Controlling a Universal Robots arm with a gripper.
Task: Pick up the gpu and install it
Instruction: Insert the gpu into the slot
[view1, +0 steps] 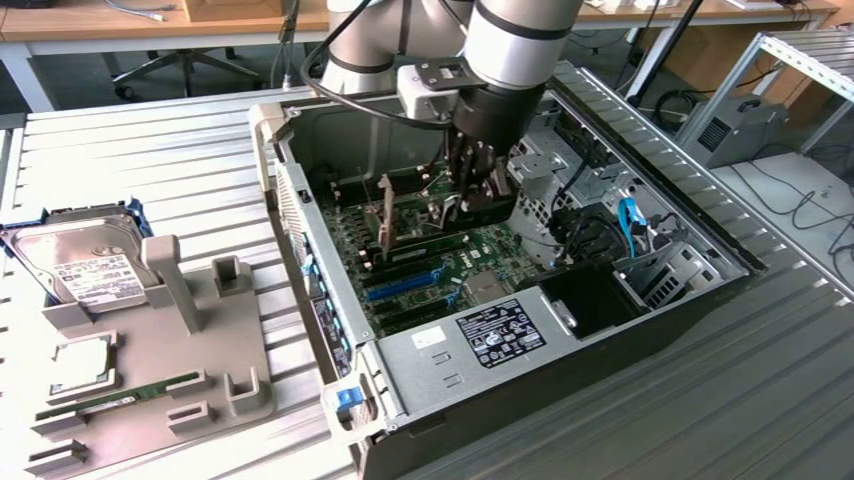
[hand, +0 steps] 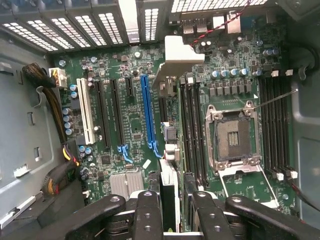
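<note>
Wrist view: gpu (hand: 169, 192) above motherboard (hand: 130, 115)

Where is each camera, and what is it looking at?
Exterior view: sits off the arm, above and to one side, looking down at the open computer case on the table; the robot arm reaches into the case.
Wrist view: sits on the arm's wrist, looking straight down at the motherboard; the gripper holds the gpu edge-on.
Both views share the motherboard, its blue slot, and the gripper.
</note>
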